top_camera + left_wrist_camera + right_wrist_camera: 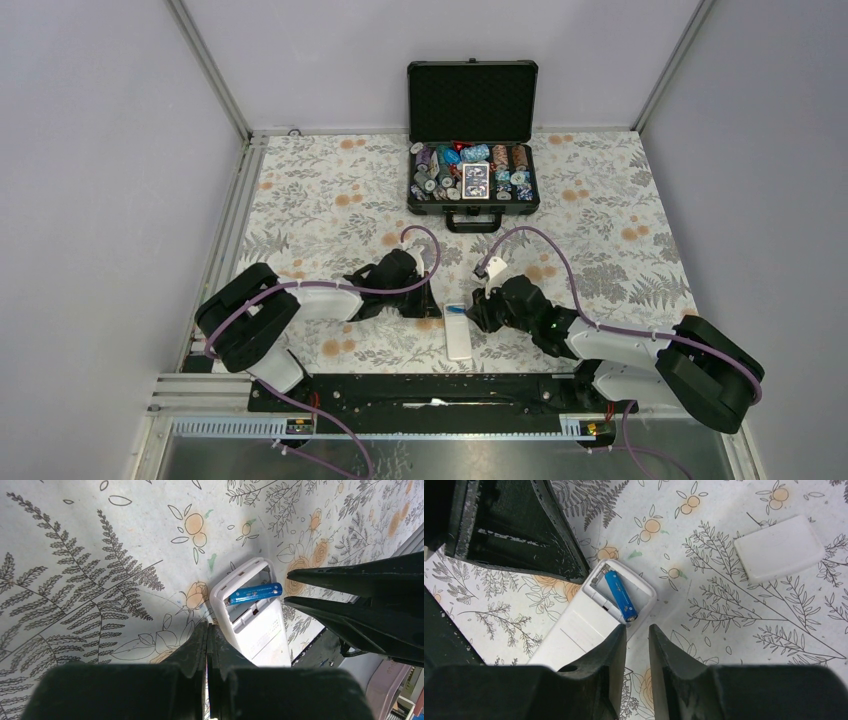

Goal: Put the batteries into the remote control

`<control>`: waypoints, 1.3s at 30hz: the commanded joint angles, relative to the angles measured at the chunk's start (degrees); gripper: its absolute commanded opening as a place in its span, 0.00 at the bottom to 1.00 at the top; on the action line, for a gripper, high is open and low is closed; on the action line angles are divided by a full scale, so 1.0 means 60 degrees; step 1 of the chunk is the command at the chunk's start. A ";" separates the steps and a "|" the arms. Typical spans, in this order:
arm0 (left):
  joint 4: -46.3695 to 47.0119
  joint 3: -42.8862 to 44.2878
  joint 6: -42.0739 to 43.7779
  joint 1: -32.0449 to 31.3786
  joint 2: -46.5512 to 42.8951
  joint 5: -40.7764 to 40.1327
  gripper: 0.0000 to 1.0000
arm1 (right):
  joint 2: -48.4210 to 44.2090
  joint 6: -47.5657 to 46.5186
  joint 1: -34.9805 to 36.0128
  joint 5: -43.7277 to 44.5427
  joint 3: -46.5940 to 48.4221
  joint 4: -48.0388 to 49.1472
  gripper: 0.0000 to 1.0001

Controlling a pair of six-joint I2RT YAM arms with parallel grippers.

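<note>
The white remote control [458, 338] lies back up on the floral cloth between my two grippers. Its battery bay is open at the far end. One blue battery [255, 593] [620, 596] lies slanted in that bay. My left gripper [207, 628] [431, 306] is shut and empty, its tips resting against the remote's [262, 630] left edge. My right gripper [638, 630] [476, 312] stands slightly open with nothing between its fingers, its tips just short of the bay end of the remote [579, 630].
A white battery cover [780, 547] lies loose on the cloth beyond the remote. An open black case [472, 170] of poker chips and cards stands at the back. Grey walls enclose the table; a black rail [430, 392] runs along the near edge.
</note>
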 commanded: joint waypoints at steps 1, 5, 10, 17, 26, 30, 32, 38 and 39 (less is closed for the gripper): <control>-0.0124 0.0351 0.0259 0.0048 0.0075 0.0064 0.00 | -0.0064 0.0103 -0.0046 0.0006 0.0329 -0.0131 0.29; -0.0088 0.0385 0.0259 0.0049 0.0151 0.0109 0.00 | 0.0093 0.0115 -0.0046 -0.0058 0.0393 -0.0118 0.29; -0.0046 0.0370 0.0259 0.0055 0.0222 0.0181 0.00 | 0.0143 0.0192 -0.0032 -0.0232 0.0374 0.0119 0.29; -0.0066 0.0341 0.0274 0.0048 0.0182 0.0181 0.00 | 0.0278 0.0279 -0.0031 -0.0359 0.0393 0.0346 0.29; -0.0014 0.0328 0.0274 0.0050 0.0248 0.0243 0.00 | 0.0445 0.0335 -0.0032 -0.0202 0.0440 0.0589 0.30; -0.0007 0.0333 0.0288 0.0048 0.0271 0.0261 0.00 | 0.0514 0.0327 -0.0043 -0.0170 0.0443 0.0669 0.30; -0.0018 0.0345 0.0288 0.0048 0.0266 0.0270 0.00 | 0.0591 0.0319 -0.0032 -0.0117 0.0456 0.0711 0.30; -0.0007 0.0343 0.0302 0.0052 0.0285 0.0291 0.00 | 0.0820 0.0302 -0.0032 0.0094 0.0488 0.0823 0.30; -0.0007 0.0337 0.0303 0.0048 0.0278 0.0306 0.00 | 0.0844 0.0275 -0.0041 0.0141 0.0487 0.0842 0.30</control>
